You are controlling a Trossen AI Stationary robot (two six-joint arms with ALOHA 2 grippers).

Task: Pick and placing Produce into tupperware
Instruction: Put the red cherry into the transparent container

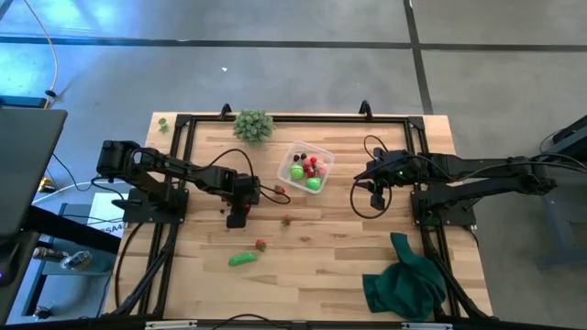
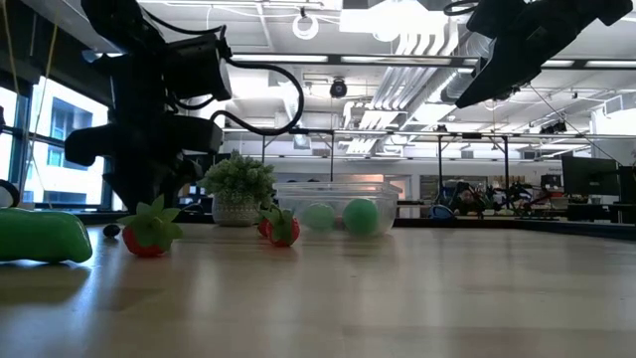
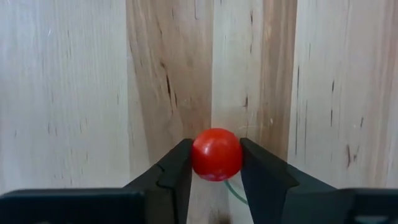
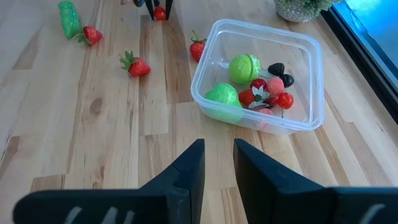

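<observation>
My left gripper (image 1: 237,218) points down at the table left of the clear tupperware (image 1: 326,156) and is shut on a small red round berry (image 3: 216,154). In the right wrist view it shows far off, the red berry (image 4: 160,13) at its fingertips. My right gripper (image 4: 218,163) hovers right of the tupperware (image 4: 318,93), fingers slightly apart, holding nothing. Inside the container lie two bright green pieces (image 4: 243,67) and red and dark berries (image 4: 275,87). Three strawberries (image 4: 138,65) and a green oblong piece (image 1: 242,259) lie on the table. My left gripper pinches the small red berry (image 3: 216,154) between its two fingers (image 3: 177,171), one on each side of the berry. The fingers come from above, pointing down. A thin green stem (image 3: 235,191) trails under it. Whether the berry rests on the wood or is lifted cannot be told.
A leafy green potted plant sits at the far edge, behind the container. A dark green cloth (image 1: 404,280) lies crumpled at the near right corner. A black frame (image 1: 183,147) borders the table. A tiny dark berry (image 2: 111,231) lies near the left arm.
</observation>
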